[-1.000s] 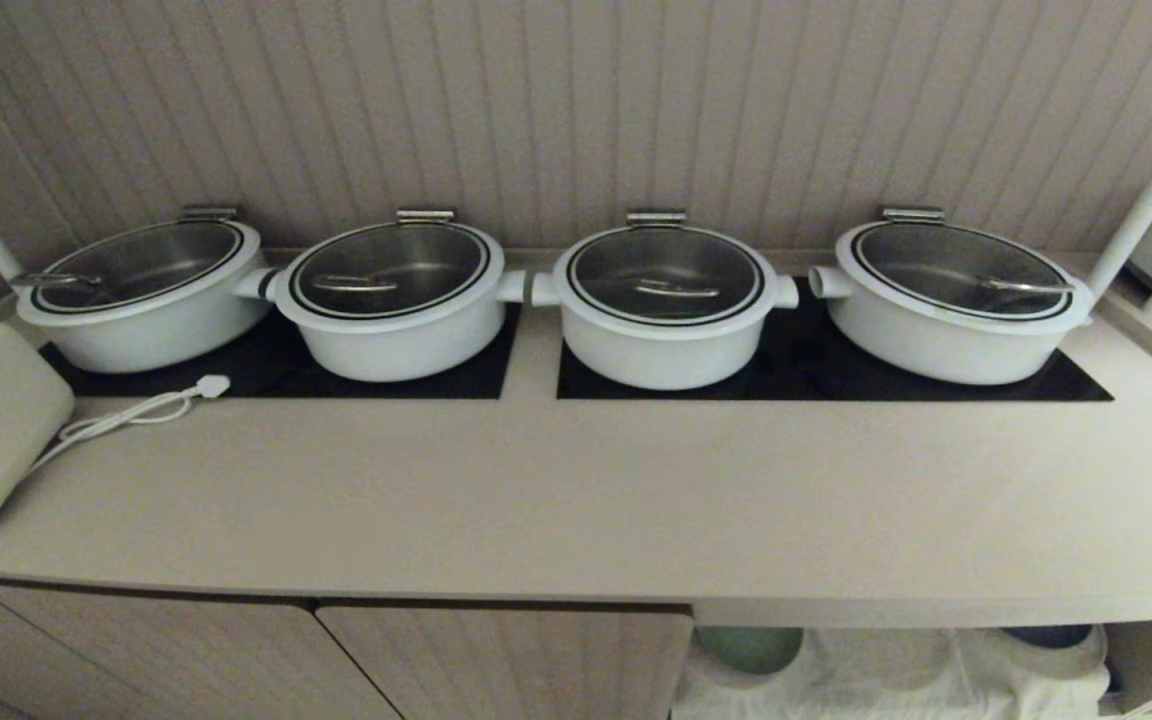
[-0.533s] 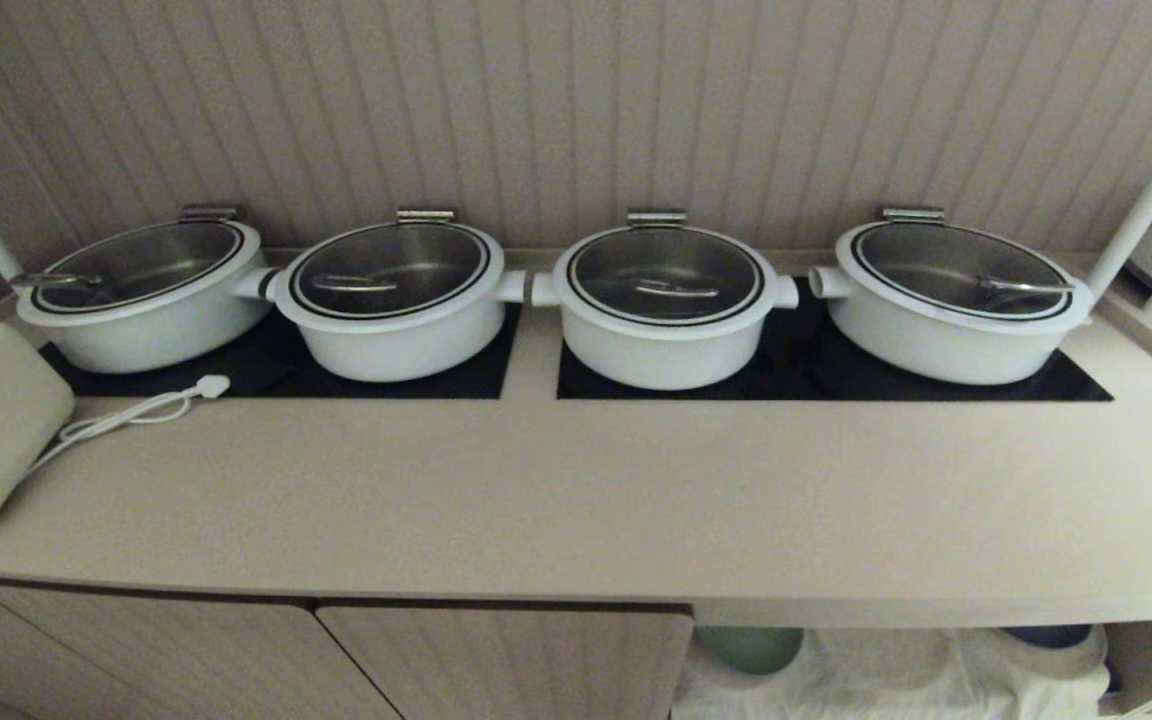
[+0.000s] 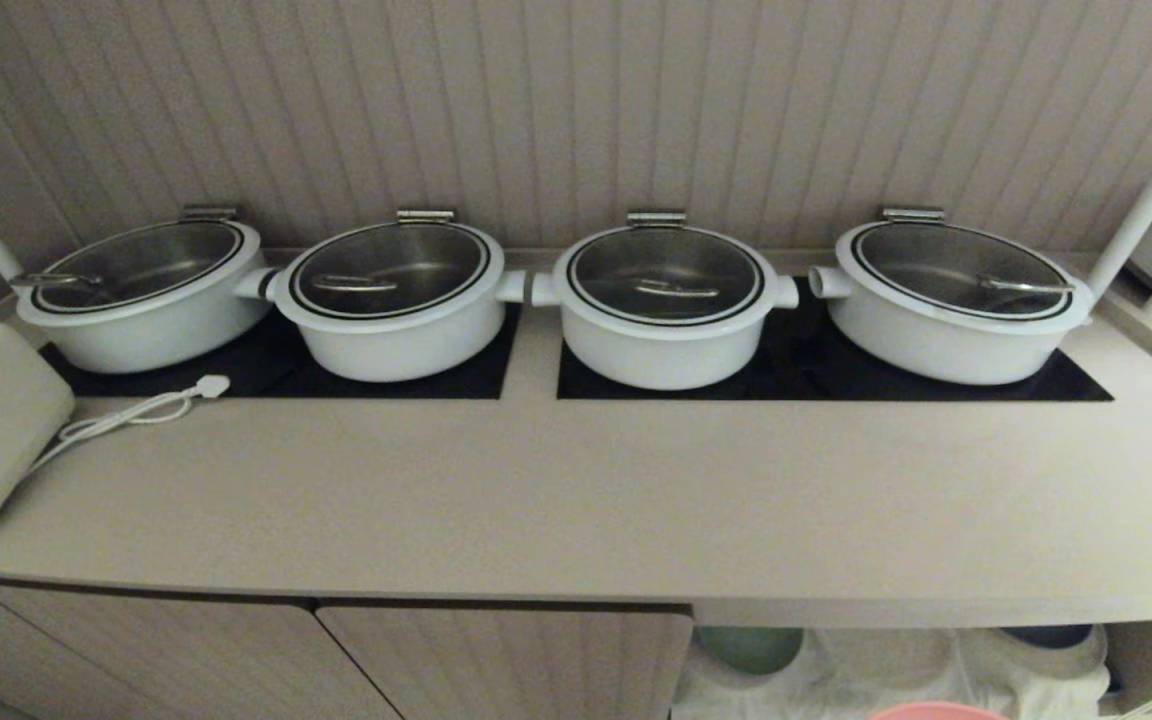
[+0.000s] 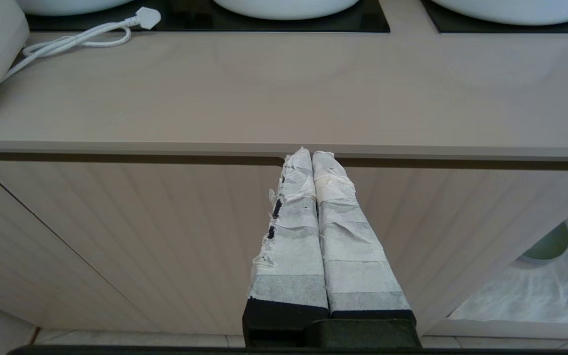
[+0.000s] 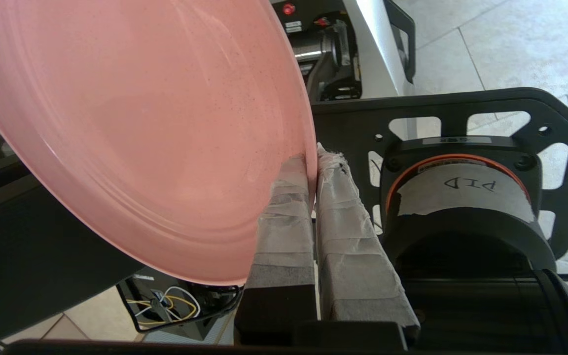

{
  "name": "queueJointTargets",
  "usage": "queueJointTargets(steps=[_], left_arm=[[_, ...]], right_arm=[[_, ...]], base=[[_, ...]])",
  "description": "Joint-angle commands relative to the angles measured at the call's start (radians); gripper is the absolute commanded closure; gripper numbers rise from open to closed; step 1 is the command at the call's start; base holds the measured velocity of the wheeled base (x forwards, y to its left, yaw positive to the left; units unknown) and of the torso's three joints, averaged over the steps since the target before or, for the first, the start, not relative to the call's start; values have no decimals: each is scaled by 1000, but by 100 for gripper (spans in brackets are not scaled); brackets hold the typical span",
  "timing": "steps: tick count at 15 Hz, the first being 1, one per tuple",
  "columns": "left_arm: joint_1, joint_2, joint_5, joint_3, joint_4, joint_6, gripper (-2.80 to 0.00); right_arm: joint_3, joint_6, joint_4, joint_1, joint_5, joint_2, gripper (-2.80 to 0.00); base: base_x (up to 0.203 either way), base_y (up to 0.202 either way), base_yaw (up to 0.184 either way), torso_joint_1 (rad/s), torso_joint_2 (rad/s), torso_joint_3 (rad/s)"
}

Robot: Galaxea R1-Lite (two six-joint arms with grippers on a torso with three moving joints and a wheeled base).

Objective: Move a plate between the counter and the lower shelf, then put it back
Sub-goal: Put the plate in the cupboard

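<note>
So our right gripper (image 5: 312,162) has its taped fingers (image 5: 284,217) pinched tight on the rim of the salmon-pink plate (image 5: 131,133), and that's the only thing holding it. In the wrist view the plate hangs out to one side of the grip, tilted on edge, with floor tiles (image 5: 486,54) and our own base hardware behind it. In the head view only a sliver of pink shows at the very bottom edge, below the front edge of the counter (image 3: 576,500) and in front of the lower shelf (image 3: 896,670) opening, so it isn't resting on either one.

Biggest worry for us: it's a one-edge grip on a wide plate. All the weight sits off to one side, so we figure it could swivel or slide out between the pads if we swing fast, and below is hard tile. Second thing: going up, the far rim could clip the counter's thick front edge since we barely see it from the head. Up top, the white pots (image 3: 666,310) and hob panels (image 3: 816,370) crowd the back, so we'd want to land on the bare front strip.

Left gripper (image 4: 312,157) is parked with its fingers together in front of the cabinet door (image 4: 131,236), out of the way.
</note>
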Motion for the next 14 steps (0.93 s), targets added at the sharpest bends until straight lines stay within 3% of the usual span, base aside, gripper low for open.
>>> queueJointTargets(steps=[1, 14], left_arm=[[0, 0, 0, 0, 0, 0, 0], [0, 0, 0, 0, 0, 0, 0]], right_arm=[[0, 1, 3, 0, -10, 21, 0], [-12, 1, -20, 0, -31, 53, 0]], base=[[0, 0, 0, 0, 0, 0], [0, 0, 0, 0, 0, 0]])
